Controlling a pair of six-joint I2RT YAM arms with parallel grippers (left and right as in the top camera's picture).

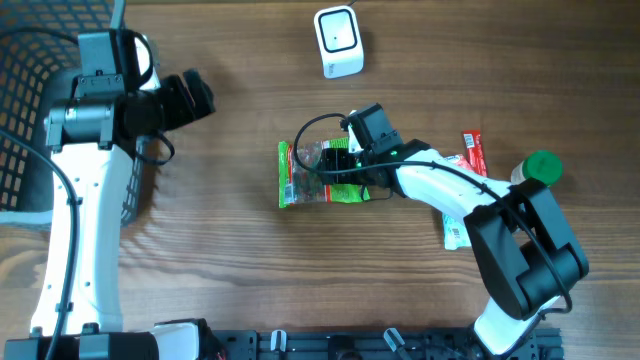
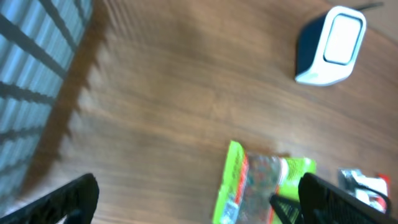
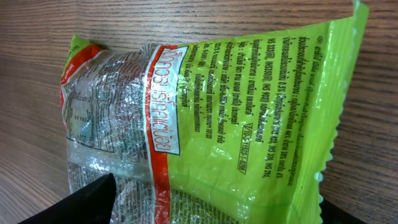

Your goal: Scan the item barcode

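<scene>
The item is a green and clear snack packet (image 1: 305,178) with a red band, lying flat at the middle of the table. Its printed back fills the right wrist view (image 3: 217,106), and it also shows in the left wrist view (image 2: 258,183). My right gripper (image 1: 345,172) is low over the packet's right half, open, its black fingertips (image 3: 84,200) straddling the packet (image 3: 217,208). No barcode is plainly readable. The white scanner (image 1: 338,41) stands at the back, apart from both arms (image 2: 329,45). My left gripper (image 1: 200,95) hovers open at the far left (image 2: 202,202), holding nothing.
A blue-grey plastic basket (image 1: 25,110) fills the far left edge (image 2: 31,68). To the right lie a red packet (image 1: 473,155), a bottle with a green cap (image 1: 543,167) and a white packet (image 1: 456,228), partly under my right arm.
</scene>
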